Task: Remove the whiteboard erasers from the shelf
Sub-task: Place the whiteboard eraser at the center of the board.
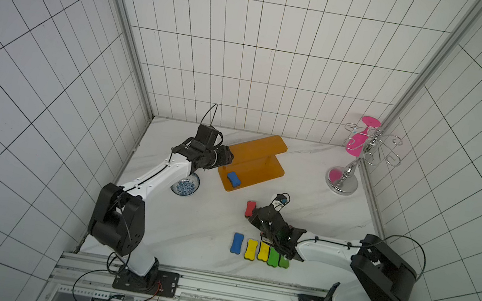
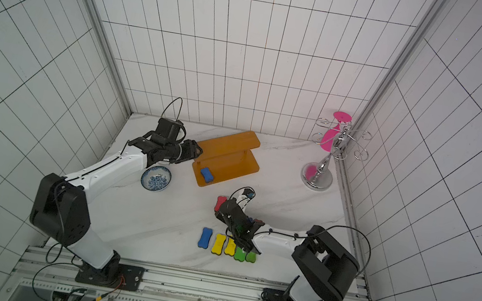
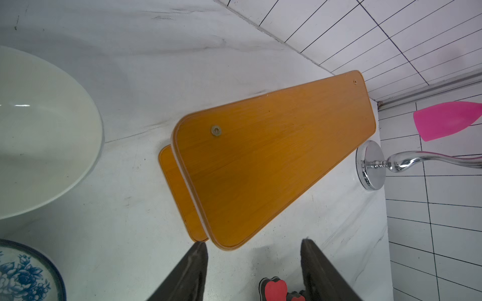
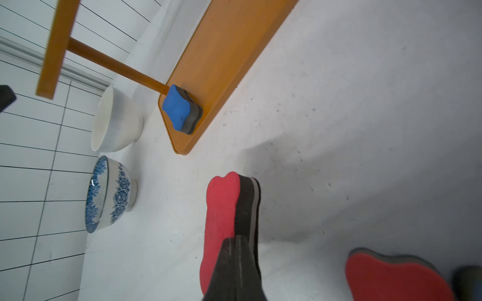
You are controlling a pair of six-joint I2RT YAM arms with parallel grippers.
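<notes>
Carrying a red eraser (image 4: pixel 221 208) pinched in the right gripper (image 1: pixel 253 216), left gripper (image 3: pixel 253 243) spread beside the shelf (image 3: pixel 273 156). Next: lifting the blue eraser (image 1: pixel 233 179) off its lower board (image 1: pixel 265 175).

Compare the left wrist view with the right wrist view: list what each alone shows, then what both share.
Only the left wrist view: the bare top face of the orange-brown two-tier wooden shelf, the stem and base of the silver rack, the pink plastic wine glass, the open left hand.
Only the right wrist view: the blue bone-shaped foam eraser lying on the shelf's lower board, and the right hand shut on a red bone-shaped foam eraser.
Both: the shelf, the plain white ceramic bowl and the blue-patterned ceramic bowl.
</notes>
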